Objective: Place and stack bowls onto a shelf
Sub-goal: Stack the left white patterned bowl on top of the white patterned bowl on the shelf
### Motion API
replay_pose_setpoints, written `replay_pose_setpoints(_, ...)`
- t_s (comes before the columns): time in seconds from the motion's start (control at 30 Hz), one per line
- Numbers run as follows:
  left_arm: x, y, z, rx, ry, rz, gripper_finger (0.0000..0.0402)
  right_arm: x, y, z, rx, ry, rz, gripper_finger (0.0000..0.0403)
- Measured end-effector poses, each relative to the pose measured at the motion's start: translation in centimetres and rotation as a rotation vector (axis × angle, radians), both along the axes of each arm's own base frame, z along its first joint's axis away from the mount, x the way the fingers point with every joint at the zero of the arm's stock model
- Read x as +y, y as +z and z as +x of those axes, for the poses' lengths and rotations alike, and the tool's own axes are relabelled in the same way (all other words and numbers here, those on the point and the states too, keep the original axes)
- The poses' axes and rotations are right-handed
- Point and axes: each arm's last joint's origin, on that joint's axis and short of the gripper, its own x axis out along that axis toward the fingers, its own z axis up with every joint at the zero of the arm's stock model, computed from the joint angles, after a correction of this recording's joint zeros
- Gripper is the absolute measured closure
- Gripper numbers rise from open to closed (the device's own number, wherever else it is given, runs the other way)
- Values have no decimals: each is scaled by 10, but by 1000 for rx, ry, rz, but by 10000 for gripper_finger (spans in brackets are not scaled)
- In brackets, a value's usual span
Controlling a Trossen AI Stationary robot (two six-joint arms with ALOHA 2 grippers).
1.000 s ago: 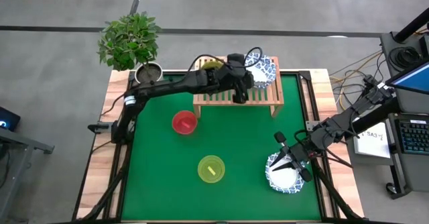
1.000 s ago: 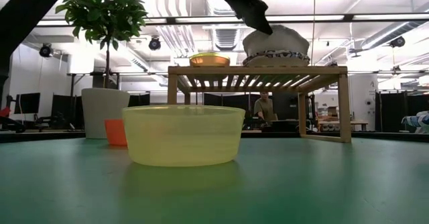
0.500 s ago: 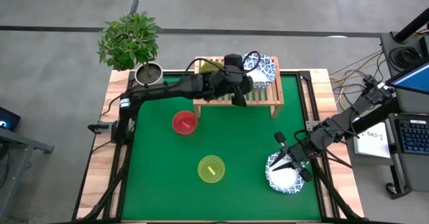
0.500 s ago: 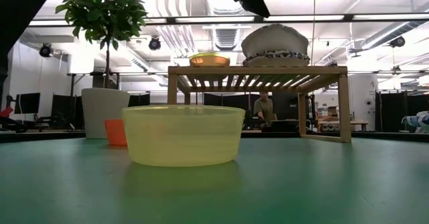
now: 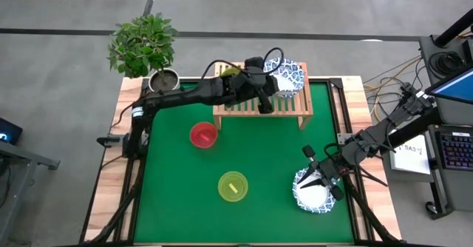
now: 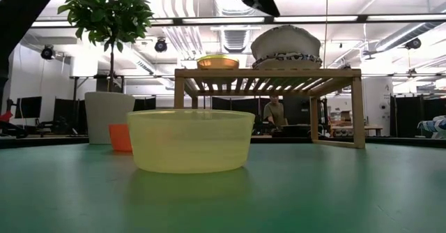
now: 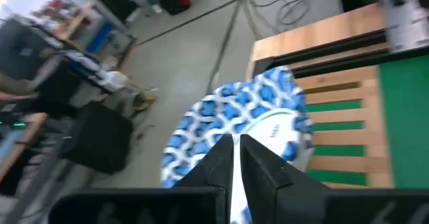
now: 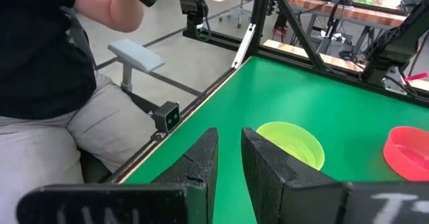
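The left gripper (image 5: 267, 92) hangs over the shelf (image 5: 262, 105), beside the upright blue-patterned bowls (image 5: 287, 77) stacked at the shelf's right end; its fingers (image 7: 218, 167) are nearly together with only a thin gap and nothing between them. Low down, the stack (image 6: 286, 48) sits open side up on the slatted top, with a small bowl (image 6: 217, 61) to its left on the same shelf (image 6: 268, 73). On the green tabletop (image 5: 170, 202) the red bowl (image 5: 203, 134) lies just in front of the shelf's left end, and the yellow-green bowl (image 5: 233, 185) sits nearer the front middle. The right gripper (image 5: 325, 179) rests over another patterned bowl (image 5: 313, 195) at the front right corner; its fingers (image 8: 201, 160) are close together, holding nothing. A potted plant (image 5: 144, 46) stands at the back left corner. A seated person (image 8: 47, 70) shows beyond the table edge.
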Motion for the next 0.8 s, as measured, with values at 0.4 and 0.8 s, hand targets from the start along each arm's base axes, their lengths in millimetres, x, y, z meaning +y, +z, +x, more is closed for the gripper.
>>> replay_pose_setpoints(0.4, -2, -6, -1, 4, -12, -105, 401, 0, 0, 0, 1, -3, -1, 346)
replay_pose_setpoints(0.8, 0, -31, 3, 34, 6, -127, 401, -1, 0, 0, 0, -27, -4, 346)
